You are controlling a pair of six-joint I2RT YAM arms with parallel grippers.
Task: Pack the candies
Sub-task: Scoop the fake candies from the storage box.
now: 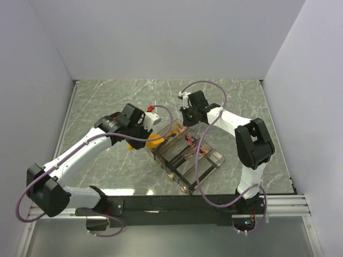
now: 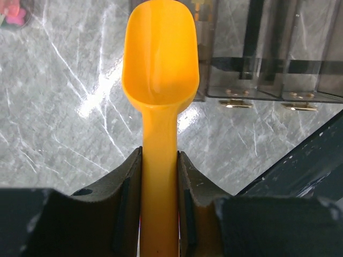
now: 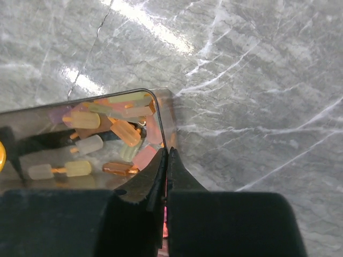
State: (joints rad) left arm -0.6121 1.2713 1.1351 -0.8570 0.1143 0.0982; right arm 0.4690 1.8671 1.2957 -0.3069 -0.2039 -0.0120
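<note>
Several small wrapped candies (image 3: 126, 132), pink, orange, yellow and pale green, lie inside a clear plastic box (image 3: 163, 115). My right gripper (image 3: 167, 152) is shut on the box's thin far wall at a rounded corner. From above, that gripper (image 1: 186, 116) sits at the far end of the clear box (image 1: 211, 160), where a few candies (image 1: 188, 141) show. My left gripper (image 2: 159, 160) is shut on the handle of a yellow scoop (image 2: 161, 59). The scoop's bowl is empty and points at the box's near side. From above, the scoop (image 1: 154, 142) lies just left of the box.
The clear box has dark dividers and small brass hinges (image 2: 236, 103) along its side. Something pink (image 2: 13, 13) shows at the top left corner of the left wrist view. A small red and white thing (image 1: 151, 110) sits near the left gripper. Grey marble table (image 1: 107, 101) lies all around.
</note>
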